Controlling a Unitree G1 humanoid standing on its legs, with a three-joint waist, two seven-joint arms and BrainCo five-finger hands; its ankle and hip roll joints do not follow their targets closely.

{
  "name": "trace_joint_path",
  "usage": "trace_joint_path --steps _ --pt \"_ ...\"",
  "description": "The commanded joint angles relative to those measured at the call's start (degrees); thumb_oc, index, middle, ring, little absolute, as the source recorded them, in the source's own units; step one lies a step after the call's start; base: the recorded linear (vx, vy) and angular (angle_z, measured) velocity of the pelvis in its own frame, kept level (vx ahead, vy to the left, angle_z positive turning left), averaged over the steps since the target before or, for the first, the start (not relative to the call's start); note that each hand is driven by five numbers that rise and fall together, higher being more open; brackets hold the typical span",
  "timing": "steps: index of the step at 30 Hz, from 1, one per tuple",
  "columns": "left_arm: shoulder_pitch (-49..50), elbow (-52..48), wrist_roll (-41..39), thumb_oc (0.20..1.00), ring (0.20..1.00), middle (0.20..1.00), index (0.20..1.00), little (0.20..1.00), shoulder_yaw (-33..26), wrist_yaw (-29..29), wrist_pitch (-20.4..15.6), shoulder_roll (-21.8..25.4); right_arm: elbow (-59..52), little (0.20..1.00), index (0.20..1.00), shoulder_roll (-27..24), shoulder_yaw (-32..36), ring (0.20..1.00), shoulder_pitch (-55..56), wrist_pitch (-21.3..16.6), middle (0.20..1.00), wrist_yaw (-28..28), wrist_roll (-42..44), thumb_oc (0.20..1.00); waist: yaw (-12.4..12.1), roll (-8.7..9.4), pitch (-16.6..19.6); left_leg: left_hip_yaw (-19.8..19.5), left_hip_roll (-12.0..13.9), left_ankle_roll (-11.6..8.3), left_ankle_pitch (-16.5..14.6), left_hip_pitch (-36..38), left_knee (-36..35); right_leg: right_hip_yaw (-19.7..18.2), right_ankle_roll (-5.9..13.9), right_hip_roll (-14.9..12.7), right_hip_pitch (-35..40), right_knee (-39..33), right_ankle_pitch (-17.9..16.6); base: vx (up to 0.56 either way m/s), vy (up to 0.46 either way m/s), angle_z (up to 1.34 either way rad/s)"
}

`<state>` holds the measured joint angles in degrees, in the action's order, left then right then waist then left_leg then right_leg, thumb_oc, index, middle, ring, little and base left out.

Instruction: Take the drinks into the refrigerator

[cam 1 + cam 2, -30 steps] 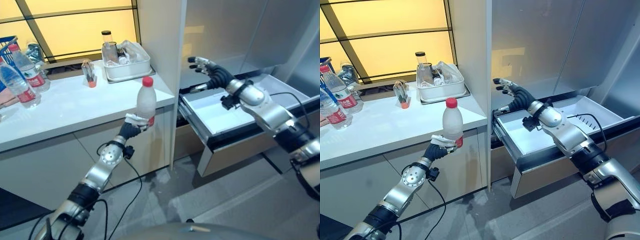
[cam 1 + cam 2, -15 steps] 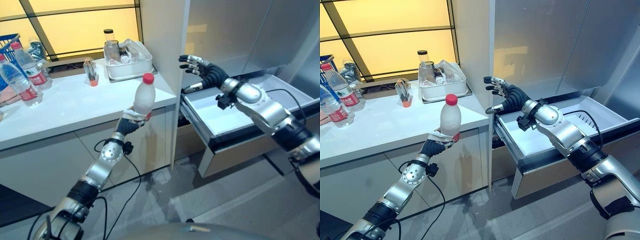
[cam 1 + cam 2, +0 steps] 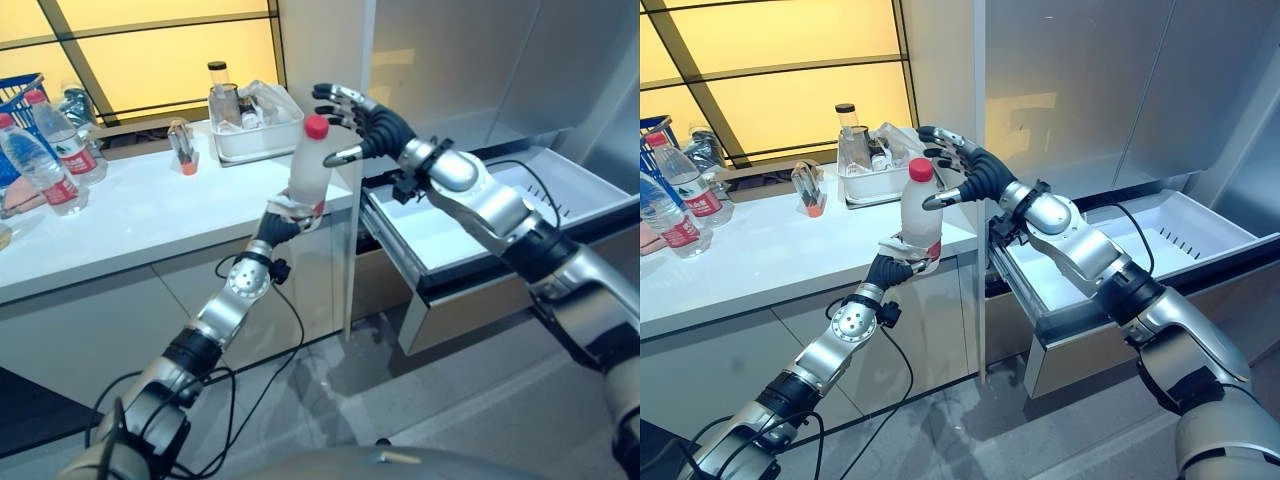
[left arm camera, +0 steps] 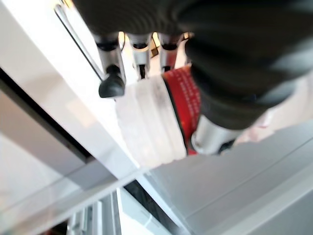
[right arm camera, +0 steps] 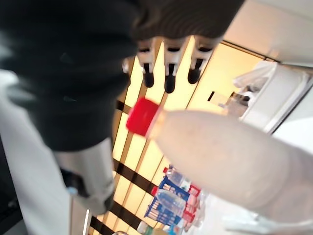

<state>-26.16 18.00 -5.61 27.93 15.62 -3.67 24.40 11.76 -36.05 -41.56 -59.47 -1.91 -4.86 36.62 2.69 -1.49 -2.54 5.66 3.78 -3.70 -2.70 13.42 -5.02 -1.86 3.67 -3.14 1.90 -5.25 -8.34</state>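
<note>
The left hand (image 3: 283,219) grips the base of the white bottle (image 3: 306,170), red cap up, red label unreadable, at the counter (image 3: 140,215) corner. The right hand (image 3: 362,128), fingers spread, hovers at the cap. The open refrigerator drawer (image 3: 455,222) lies right.

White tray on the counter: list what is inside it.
The white tray holds a dark-lidded glass jar and crumpled clear plastic. Its wall covers whatever lies lower.
</note>
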Motion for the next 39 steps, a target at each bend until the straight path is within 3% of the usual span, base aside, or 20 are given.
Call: trace_joint_path --steps 1,7,15,19,22,29,39 --pt "-14.15 2.20 -1.29 0.200 0.200 0.200 0.200 0.200 1.45 2.85 -5.85 -0.40 5.50 1.000 1.000 2.47 -2.27 1.000 -7.30 -1.39 1.000 1.82 -2.15 1.000 -0.24 0.72 3.06 -3.61 -1.38 0.32 -1.73 -3.30 2.96 4.06 2.16 -1.68 4.86 6.88 12.35 0.00 0.000 0.00" --pt "-17.39 3.20 -0.93 0.200 0.200 0.200 0.200 0.200 3.12 4.27 -5.40 -1.67 7.60 1.000 1.000 9.44 -2.70 1.000 -6.76 -1.02 1.000 3.40 -5.65 1.000 -0.32 0.46 3.26 -3.96 -1.35 0.43 -1.75 -3.12 2.95 4.09 2.12 -1.78 5.25 6.81 12.44 0.01 0.006 0.04" --pt "-19.66 4.43 0.35 0.200 0.200 0.200 0.200 0.200 3.08 6.26 -4.68 -1.42 6.25 1.000 1.000 11.60 -1.56 1.000 -4.95 -1.39 1.000 4.73 -1.63 1.000 -0.67 0.58 2.98 -4.24 -1.35 0.51 -1.38 -3.64 2.82 4.19 2.23 -1.93 4.90 6.52 12.11 -0.01 0.002 0.01" --pt "-18.81 3.67 -0.54 0.200 0.200 0.200 0.200 0.200 1.52 6.33 -4.94 0.24 0.60 1.000 1.000 8.32 -1.60 1.000 -4.98 -1.58 1.000 3.59 0.17 1.000 -0.81 0.78 3.00 -4.06 -1.35 0.50 -1.35 -3.65 2.68 4.34 2.36 -2.00 5.02 6.16 11.96 0.00 0.000 0.00" --pt "-17.67 2.31 -2.16 0.200 0.200 0.200 0.200 0.200 -0.24 6.15 -5.40 2.19 -2.15 1.000 1.000 2.85 -0.20 1.000 -5.74 -2.54 1.000 4.06 -0.49 1.000 -0.85 0.97 2.96 -4.14 -1.40 0.55 -1.31 -3.76 2.60 4.43 2.48 -2.09 4.83 6.11 11.75 0.00 0.000 0.00" --pt "-12.24 -3.52 -7.26 0.200 0.200 0.200 0.200 0.200 -4.14 1.88 -6.24 6.78 0.27 1.000 1.000 -7.49 5.45 1.000 -1.88 -2.50 1.000 5.05 -5.61 1.000 -1.45 1.11 2.95 -4.13 -1.57 0.68 -1.46 -3.70 2.40 4.45 2.74 -2.39 5.15 5.55 11.44 0.00 0.000 0.00" --pt "-12.76 -7.18 -10.23 0.200 0.200 0.200 0.200 0.200 -3.37 -2.04 -7.10 9.16 12.12 1.000 1.000 -12.25 -1.35 1.000 -7.13 0.27 1.000 -0.65 -3.36 1.000 -2.07 1.15 2.62 -4.62 -1.60 0.66 -1.27 -3.93 2.42 4.34 2.82 -2.54 4.85 5.56 11.21 0.00 0.000 0.00"
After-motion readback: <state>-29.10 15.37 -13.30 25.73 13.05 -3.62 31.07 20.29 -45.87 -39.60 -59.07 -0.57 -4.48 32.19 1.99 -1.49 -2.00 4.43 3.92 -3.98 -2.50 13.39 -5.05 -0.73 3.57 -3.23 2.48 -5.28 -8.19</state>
